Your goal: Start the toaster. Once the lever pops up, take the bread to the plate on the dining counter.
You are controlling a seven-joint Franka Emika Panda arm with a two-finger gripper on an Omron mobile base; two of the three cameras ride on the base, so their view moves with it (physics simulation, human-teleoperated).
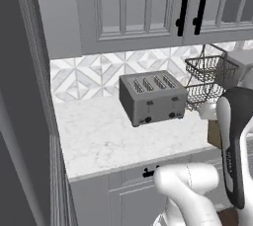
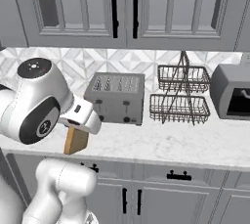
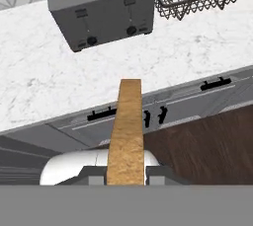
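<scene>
The bread (image 3: 127, 131) is clamped between the gripper's (image 3: 126, 173) two fingertips, seen edge-on in the hand view as a tan strip running up from them. In the right base view the same slice (image 2: 76, 140) hangs below the hand as a tan block, out over the front part of the worktop (image 2: 161, 145) and left of the toaster (image 2: 116, 97). In the left base view only a brown edge of it (image 1: 214, 133) shows beside the dark forearm.

The toaster sits well apart from the slice, toward the back of the marble worktop (image 1: 104, 136) near the patterned tile wall (image 1: 94, 74). Its four top slots face up, and its front face carries two round black knobs low down with a vertical slit above each; the small lever (image 3: 129, 2) sits near the top of its slit.

Just beside the toaster stands a two-tier wire basket (image 2: 179, 96), and past that a grey toaster oven (image 2: 233, 92). Grey cabinets with black handles (image 2: 124, 8) hang above; drawers with black pulls (image 2: 178, 175) run below the worktop edge.
</scene>
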